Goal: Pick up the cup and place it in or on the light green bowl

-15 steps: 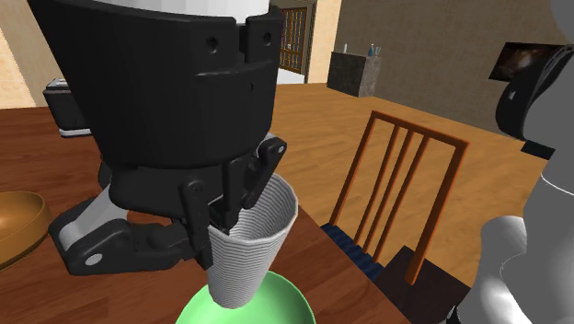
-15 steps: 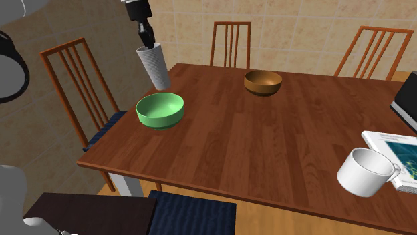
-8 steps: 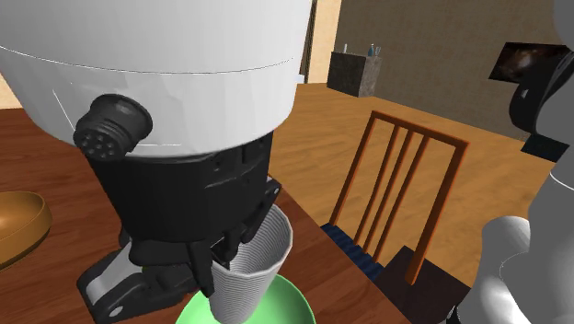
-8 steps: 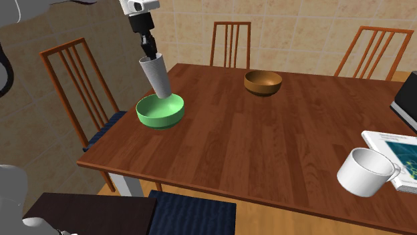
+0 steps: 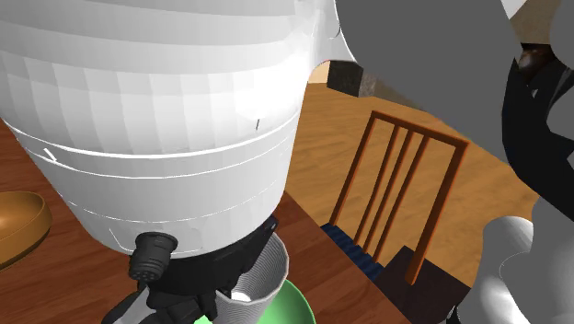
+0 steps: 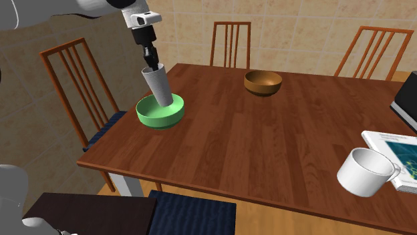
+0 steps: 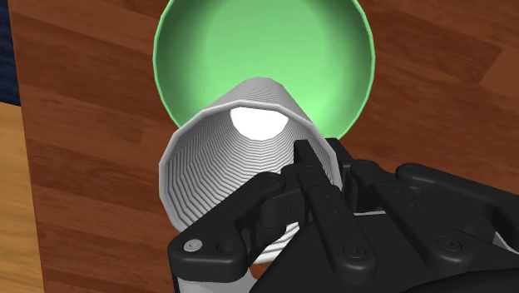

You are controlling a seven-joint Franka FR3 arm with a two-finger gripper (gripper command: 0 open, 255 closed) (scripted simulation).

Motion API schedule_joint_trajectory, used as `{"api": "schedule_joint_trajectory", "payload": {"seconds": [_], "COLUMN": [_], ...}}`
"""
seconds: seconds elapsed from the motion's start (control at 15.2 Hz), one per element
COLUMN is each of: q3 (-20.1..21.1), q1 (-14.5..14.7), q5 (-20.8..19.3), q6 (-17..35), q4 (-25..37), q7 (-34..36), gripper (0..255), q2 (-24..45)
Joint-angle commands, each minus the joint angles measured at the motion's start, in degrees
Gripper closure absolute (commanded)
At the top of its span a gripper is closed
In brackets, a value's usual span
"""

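Gripping ribbed white cup [image 6: 159, 85] by rim with black gripper [image 6: 152, 61], one finger inside, one outside. Holding cup tilted, base lowered into light green bowl [image 6: 155, 119]; contact with bowl unclear. Well apart from green bowl, on same wooden tabletop [image 6: 267, 147]: brown bowl [image 6: 262, 82].

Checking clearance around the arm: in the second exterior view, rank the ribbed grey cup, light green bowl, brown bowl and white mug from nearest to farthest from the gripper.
1. ribbed grey cup, clasped in the gripper.
2. light green bowl, just under the cup.
3. brown bowl, farther along the table.
4. white mug, at the view's lower right.
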Motion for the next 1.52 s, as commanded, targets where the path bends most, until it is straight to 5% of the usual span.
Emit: {"api": "schedule_joint_trajectory", "payload": {"seconds": [0.0, 0.33, 0.4, 0.73, 0.99, 1.45], "q3": [-0.07, -0.07, -0.07, -0.07, 1.24, 1.23], "q1": [-0.11, -0.11, -0.11, -0.11, 1.91, 1.92], "q5": [0.23, 0.22, 0.22, 0.22, -2.06, -2.05], "q6": [0.53, 0.52, 0.52, 0.52, -8.02, -8.02], "q4": [-0.73, -0.73, -0.73, -0.73, 9.87, 9.87], "q7": [-0.06, -0.06, -0.06, -0.05, 0.94, 0.94], "gripper": [255, 255, 0, 0, 0, 0], "q2": [-0.36, -0.36, -0.35, -0.35, 2.93, 2.93]}}
